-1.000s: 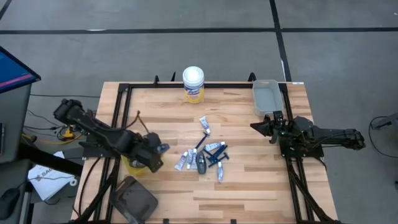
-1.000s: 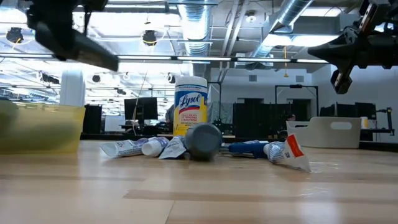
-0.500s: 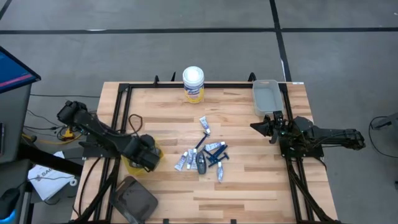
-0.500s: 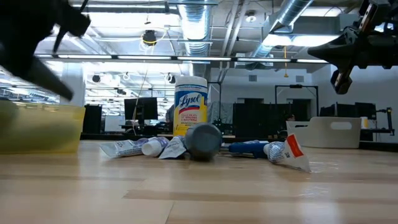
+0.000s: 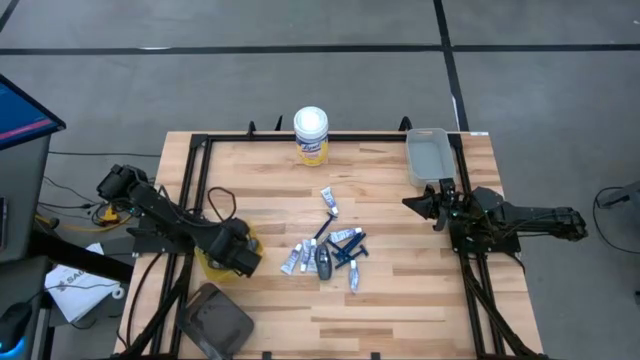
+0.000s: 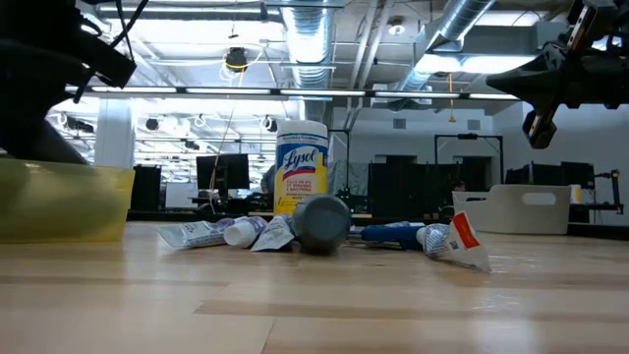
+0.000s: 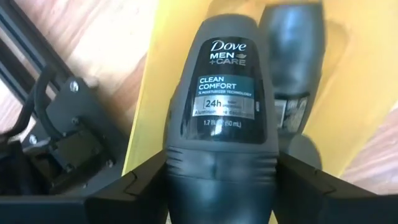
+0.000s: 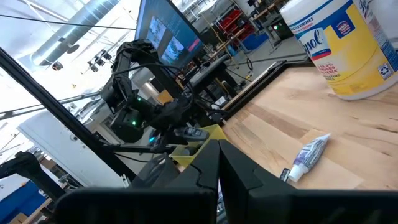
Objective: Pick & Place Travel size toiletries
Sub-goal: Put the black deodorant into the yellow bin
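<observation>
The travel size toiletries lie in a loose pile [image 5: 328,250] at the table's middle: white tubes [image 6: 231,234], thin blue sticks and one dark grey stick [image 6: 321,222] lying on its side. My left gripper [image 5: 240,260] is over the yellow bin [image 5: 212,262] near the table's left side, shut on a dark grey Dove stick [image 7: 222,93]. A second dark stick [image 7: 292,68] lies inside that bin. My right gripper [image 5: 410,203] hangs shut above the table's right side, apart from everything; it also shows in its own wrist view [image 8: 217,163]. My left gripper pinches the Dove stick between its two fingers [image 7: 127,190], at the stick's rounded end [image 7: 219,171] below the label. The fingers lie across the stick, and its label end reaches out past them over the yellow bin's inside. Whether the stick touches the bin I cannot tell.
A tall white Lysol canister [image 5: 311,135] stands near the far edge. A grey tray [image 5: 427,157] sits at the far right corner, and a dark flat object [image 5: 215,318] lies on the table near its near left corner. Bare wood lies around the pile.
My left gripper, shut on the stick, has moved slightly toward the table's left edge and down, staying over the yellow bin. The right arm and the pile have stayed put.
</observation>
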`<action>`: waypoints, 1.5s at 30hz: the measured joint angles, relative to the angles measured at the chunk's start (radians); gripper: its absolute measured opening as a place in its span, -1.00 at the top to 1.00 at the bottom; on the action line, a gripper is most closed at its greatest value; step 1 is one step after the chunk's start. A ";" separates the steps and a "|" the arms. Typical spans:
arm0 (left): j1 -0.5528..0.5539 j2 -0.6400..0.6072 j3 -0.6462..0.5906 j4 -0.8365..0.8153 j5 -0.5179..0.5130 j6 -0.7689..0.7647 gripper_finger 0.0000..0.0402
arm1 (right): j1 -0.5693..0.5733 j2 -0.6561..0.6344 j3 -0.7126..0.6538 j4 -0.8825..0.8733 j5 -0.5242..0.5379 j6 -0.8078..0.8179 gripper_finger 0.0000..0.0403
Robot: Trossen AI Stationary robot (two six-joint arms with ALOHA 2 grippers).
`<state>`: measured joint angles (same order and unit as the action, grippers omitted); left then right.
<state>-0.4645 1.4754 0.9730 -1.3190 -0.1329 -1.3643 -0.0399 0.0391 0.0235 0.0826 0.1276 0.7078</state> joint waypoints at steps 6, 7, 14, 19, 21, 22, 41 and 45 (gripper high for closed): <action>0.038 0.000 0.000 0.020 -0.058 0.004 -0.19 | 0.000 0.000 0.000 0.000 0.000 0.000 1.00; 0.046 0.000 0.000 0.021 -0.062 0.007 -0.22 | 0.000 0.000 0.000 0.000 0.000 0.000 1.00; 0.102 0.000 0.005 0.027 -0.069 0.027 -0.42 | 0.000 0.000 0.000 0.000 0.000 0.000 1.00; 0.124 -0.039 0.066 0.033 -0.069 0.033 -0.48 | 0.000 0.000 0.001 0.000 0.000 0.000 1.00; 0.129 -0.071 0.101 0.048 -0.076 0.034 -0.48 | 0.000 0.000 0.001 0.000 0.000 0.000 1.00; 0.129 -0.087 0.117 0.073 -0.090 0.033 -0.48 | 0.000 0.000 0.001 0.000 0.000 0.000 1.00; 0.130 0.102 0.149 1.301 -0.233 1.152 -0.45 | 0.000 0.000 0.001 0.001 0.000 0.000 1.00; 0.134 0.184 0.149 1.369 -0.224 1.308 -0.53 | 0.000 0.000 0.001 -0.001 0.000 0.000 1.00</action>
<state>-0.3301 1.6595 1.1217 0.0496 -0.3573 -0.0565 -0.0402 0.0391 0.0246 0.0820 0.1276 0.7078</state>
